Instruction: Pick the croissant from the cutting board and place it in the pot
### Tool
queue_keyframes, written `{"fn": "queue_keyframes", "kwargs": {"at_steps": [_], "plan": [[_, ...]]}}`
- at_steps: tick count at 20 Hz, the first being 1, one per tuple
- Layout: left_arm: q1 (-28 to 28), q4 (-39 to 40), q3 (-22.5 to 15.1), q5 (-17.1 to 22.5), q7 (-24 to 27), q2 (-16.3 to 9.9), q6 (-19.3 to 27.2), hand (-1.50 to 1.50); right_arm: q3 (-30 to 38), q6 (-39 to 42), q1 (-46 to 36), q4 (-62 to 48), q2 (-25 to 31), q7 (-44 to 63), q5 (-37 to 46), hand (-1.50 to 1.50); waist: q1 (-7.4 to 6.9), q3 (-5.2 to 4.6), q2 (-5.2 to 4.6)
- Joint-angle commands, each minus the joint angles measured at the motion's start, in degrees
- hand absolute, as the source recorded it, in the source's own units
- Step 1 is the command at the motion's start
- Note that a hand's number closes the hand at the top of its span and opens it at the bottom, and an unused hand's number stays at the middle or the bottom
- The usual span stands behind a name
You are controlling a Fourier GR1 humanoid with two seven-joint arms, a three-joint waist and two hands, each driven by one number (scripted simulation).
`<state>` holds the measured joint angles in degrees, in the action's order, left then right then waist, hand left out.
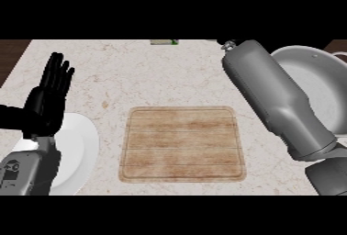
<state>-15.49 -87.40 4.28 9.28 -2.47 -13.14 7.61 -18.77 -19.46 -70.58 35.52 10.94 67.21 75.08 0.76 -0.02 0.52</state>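
Reaching up along the view's right side, the right forearm [278, 101] stretched toward the pot [318, 78], its hand out of sight past the top edge, so whether it held anything could not be told. The left hand [49, 96] rested with fingers straight and together, pointing up, over a white plate [85, 147]. To the right of that hand lay the cutting board [183, 143], bare; the croissant showed nowhere on it, nor in the visible part of the pot beyond the forearm. A croissant would likely be light, soft and flaky, best cradled around its thick middle rather than pinched at the brittle tips.
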Motion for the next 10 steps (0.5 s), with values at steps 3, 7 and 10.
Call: {"fn": "queue_keyframes", "kwargs": {"at_steps": [3,7,10], "plan": [[2.04,-3.14,-0.26,-0.81,-1.62,0.26,1.37,0.00,3.74,0.85,8.81,7.45,3.95,8.61,0.24,1.50,1.14,0.06,0.54],[0.82,-1.13,1.80,0.37,0.29,-0.11,0.70,0.00,7.38,0.04,14.92,15.05,10.86,2.96,-0.91,1.50,1.84,0.02,0.29],[2.67,-1.77,0.91,-0.82,0.67,0.03,0.65,0.00,9.72,0.21,22.28,22.08,13.80,0.46,-2.35,1.50,1.50,0.03,0.23]]}}
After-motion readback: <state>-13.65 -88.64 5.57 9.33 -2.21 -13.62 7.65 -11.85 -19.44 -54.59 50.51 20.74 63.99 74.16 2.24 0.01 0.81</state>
